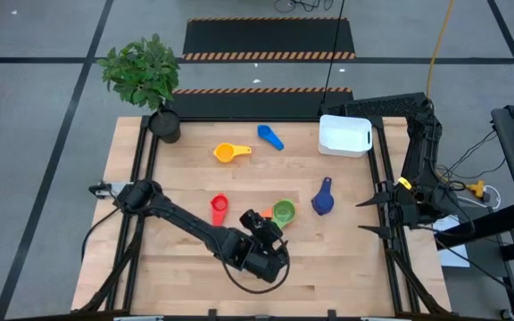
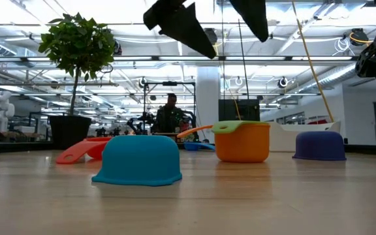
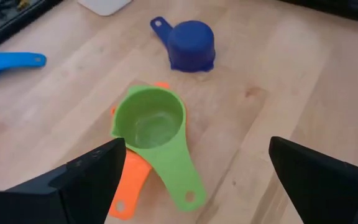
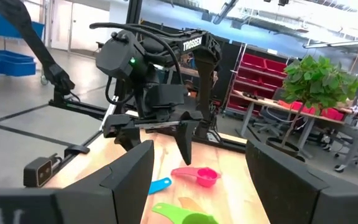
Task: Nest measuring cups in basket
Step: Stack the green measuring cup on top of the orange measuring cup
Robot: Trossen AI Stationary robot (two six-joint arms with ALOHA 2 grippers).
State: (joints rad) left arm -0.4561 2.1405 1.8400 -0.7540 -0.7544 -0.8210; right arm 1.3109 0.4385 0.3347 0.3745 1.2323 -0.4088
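My left gripper (image 3: pixel 197 149) hangs open above the table's middle, just near of a green cup (image 3: pixel 149 123) that sits in an orange cup (image 3: pixel 129 186), both upright. A navy cup (image 1: pixel 323 198) stands upside down to their right. A red cup (image 1: pixel 219 209) lies to their left, a yellow cup (image 1: pixel 230 152) and a mid blue cup (image 1: pixel 270 136) farther back. A light blue cup (image 2: pixel 139 160) stands upside down on its rim near the front. The white basket (image 1: pixel 344 134) rests at the far right. My right gripper (image 1: pixel 360 217) waits open at the right edge.
A potted plant (image 1: pixel 154 89) stands at the table's far left corner. Dark frame rails run along the left and right table edges. Bare wood lies between the cups and the basket and along the near edge.
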